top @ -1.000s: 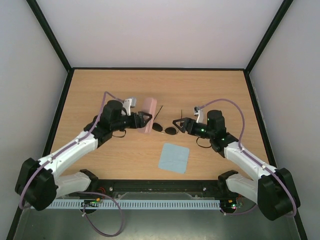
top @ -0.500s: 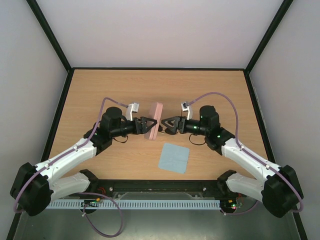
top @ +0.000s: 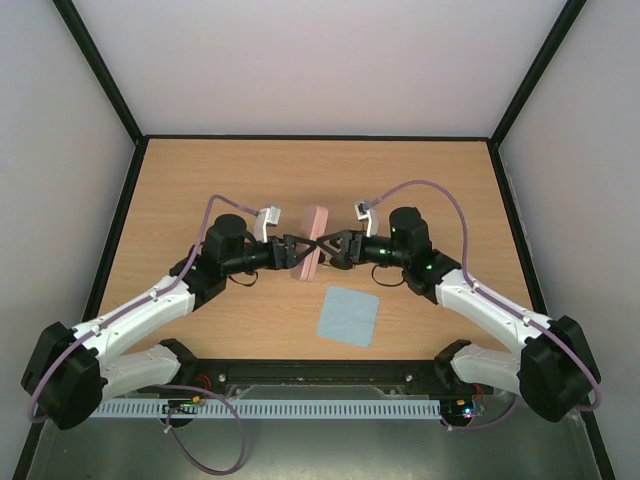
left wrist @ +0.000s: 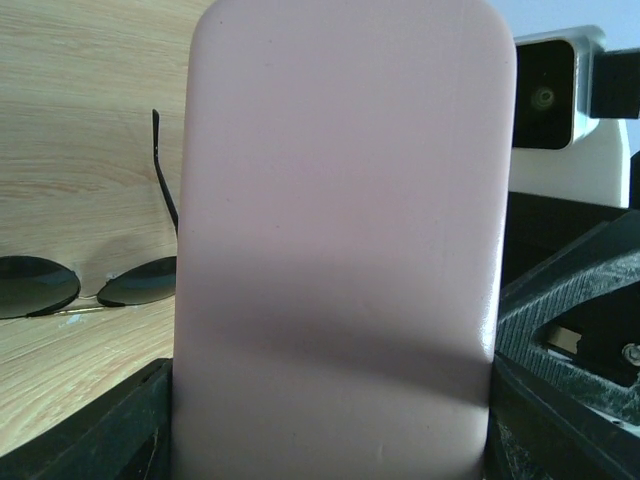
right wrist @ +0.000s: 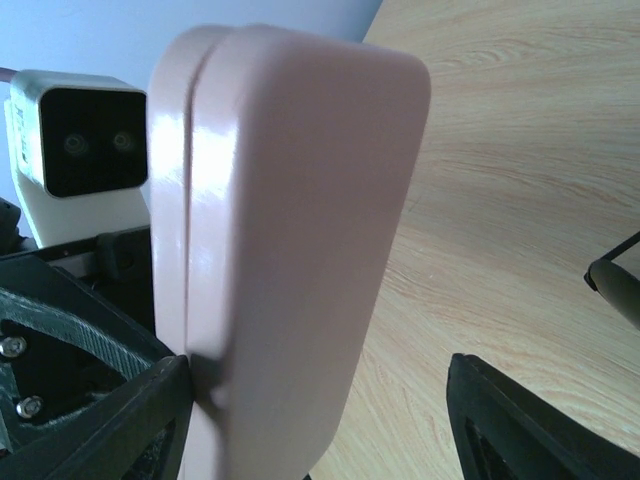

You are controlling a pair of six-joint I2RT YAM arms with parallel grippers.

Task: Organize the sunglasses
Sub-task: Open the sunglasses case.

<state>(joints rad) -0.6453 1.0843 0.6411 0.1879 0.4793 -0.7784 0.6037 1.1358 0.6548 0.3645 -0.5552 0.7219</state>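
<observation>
The pink case (top: 315, 222) is held closed and on its long side near the table's middle, with my left gripper (top: 297, 250) shut on its lower part. In the left wrist view the case (left wrist: 340, 200) fills the frame between both fingers. The sunglasses (left wrist: 138, 282) lie on the wood to its left, two round dark lenses and one thin arm showing. My right gripper (top: 329, 247) faces the case from the other side, open. Its left finger (right wrist: 100, 420) is at the case (right wrist: 290, 200), while its right finger (right wrist: 540, 420) stands well clear. In the top view the sunglasses are partly hidden.
A light blue square cloth (top: 347, 315) lies flat on the table, nearer the arms' bases than the grippers. Black rails edge the wooden table (top: 200, 180). A dark lens edge (right wrist: 618, 285) shows at the right border of the right wrist view.
My right gripper has travelled left over the sunglasses up to the case, its jaws narrowing a little. The left gripper has carried the case slightly right and stood it more upright.
</observation>
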